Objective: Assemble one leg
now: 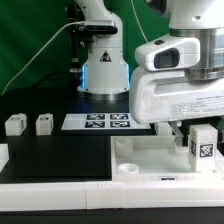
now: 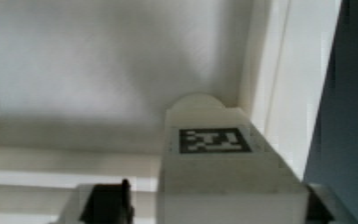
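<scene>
The leg (image 1: 203,144) is a small white block with a black-and-white tag. It stands upright at a corner of the large flat white tray-like piece (image 1: 150,168), at the exterior view's right. My gripper (image 1: 199,138) is down around it. In the wrist view the leg (image 2: 217,150) fills the space in front of the gripper (image 2: 222,208). One dark finger (image 2: 107,203) stands apart from the leg's side with a visible gap. The other finger is hard to make out against the dark table. The jaws look open.
Two more small white legs (image 1: 14,124) (image 1: 43,124) stand on the black table at the exterior view's left. The marker board (image 1: 100,121) lies behind the tray-like piece. Another white part (image 1: 3,156) shows at the left edge. The robot base (image 1: 104,70) stands at the back.
</scene>
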{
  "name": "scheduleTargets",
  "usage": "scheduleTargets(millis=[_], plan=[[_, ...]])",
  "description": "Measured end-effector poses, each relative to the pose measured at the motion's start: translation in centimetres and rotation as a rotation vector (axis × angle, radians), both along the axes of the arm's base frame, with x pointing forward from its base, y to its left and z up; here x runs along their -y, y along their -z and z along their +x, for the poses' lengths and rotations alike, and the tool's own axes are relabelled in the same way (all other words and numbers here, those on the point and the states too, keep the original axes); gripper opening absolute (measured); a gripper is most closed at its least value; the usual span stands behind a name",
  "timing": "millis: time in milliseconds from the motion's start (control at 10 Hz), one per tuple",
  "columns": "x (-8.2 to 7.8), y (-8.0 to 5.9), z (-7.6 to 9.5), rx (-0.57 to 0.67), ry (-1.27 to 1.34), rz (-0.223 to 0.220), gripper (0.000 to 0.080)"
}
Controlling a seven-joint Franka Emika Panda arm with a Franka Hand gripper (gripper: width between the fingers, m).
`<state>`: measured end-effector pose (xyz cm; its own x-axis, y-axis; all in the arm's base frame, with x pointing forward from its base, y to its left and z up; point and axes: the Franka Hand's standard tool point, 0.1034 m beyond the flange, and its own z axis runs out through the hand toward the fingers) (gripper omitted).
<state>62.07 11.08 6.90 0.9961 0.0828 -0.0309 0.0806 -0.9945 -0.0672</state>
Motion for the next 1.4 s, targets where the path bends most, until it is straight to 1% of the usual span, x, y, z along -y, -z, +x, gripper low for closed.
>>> scheduleTargets(millis=[100,400,700,1000,1400], plan=[[0.0,0.0,0.0,0.0,0.006,0.0,0.0293],[0.0,0.0,0.0,-0.003,0.046,0.001,0.0293],[-0.3,0.0,-0.1,-0.024,0.374,-0.007,0.0293],[-0.9,0.1,-0.2,-0.033,0.724,-0.025,0.0293],[-1.1,0.0,-0.2,-0.058,1.224,-0.042,0.0293]])
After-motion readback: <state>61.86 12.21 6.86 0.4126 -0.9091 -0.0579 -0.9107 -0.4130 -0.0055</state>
